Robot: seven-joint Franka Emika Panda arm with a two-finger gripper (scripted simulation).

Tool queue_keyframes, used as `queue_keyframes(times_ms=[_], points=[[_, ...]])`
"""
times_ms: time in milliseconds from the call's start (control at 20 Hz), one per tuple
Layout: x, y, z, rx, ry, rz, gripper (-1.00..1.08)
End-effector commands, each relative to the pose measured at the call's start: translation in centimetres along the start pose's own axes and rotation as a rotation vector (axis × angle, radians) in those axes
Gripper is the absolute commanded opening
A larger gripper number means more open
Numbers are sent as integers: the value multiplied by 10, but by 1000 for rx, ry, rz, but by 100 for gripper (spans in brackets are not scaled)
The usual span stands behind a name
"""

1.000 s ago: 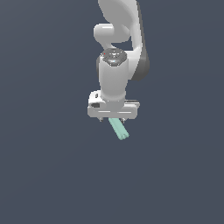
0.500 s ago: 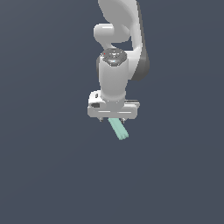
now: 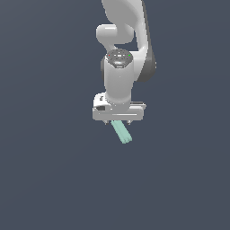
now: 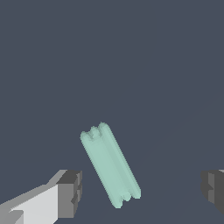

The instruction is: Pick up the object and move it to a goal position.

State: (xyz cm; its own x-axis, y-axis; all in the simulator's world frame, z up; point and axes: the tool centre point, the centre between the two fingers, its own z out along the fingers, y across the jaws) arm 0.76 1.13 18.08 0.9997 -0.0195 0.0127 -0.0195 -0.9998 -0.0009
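Nothing's really changed: the white gripper (image 3: 119, 120) still hovers, fingers (image 4: 70, 192) spread wide, either side of the pale mint-green grooved bar (image 4: 110, 163), not touching.

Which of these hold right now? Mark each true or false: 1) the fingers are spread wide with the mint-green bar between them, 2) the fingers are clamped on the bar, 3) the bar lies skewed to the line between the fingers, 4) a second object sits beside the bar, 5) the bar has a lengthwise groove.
1) True. In the wrist view the mint-green bar lies in the gap of the gripper.
2) False. Both fingers stand clear of the bar, with surface showing on each side.
3) True. It runs at a slant.
4) False. Only the bar shows on the plain dark surface.
5) True. The groove gives it notched ends.
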Motion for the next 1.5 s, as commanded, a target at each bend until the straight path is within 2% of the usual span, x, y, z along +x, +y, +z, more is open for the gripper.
queue_keyframes(times_ms=[0, 550, 1150, 1450], points=[[-1, -2, -1, 4, -4, -1, 100], [-7, -4, 18, -1, -5, -72, 100], [-41, -16, 86, -3, -11, -343, 100], [-55, -21, 106, 0, -12, -435, 100]])
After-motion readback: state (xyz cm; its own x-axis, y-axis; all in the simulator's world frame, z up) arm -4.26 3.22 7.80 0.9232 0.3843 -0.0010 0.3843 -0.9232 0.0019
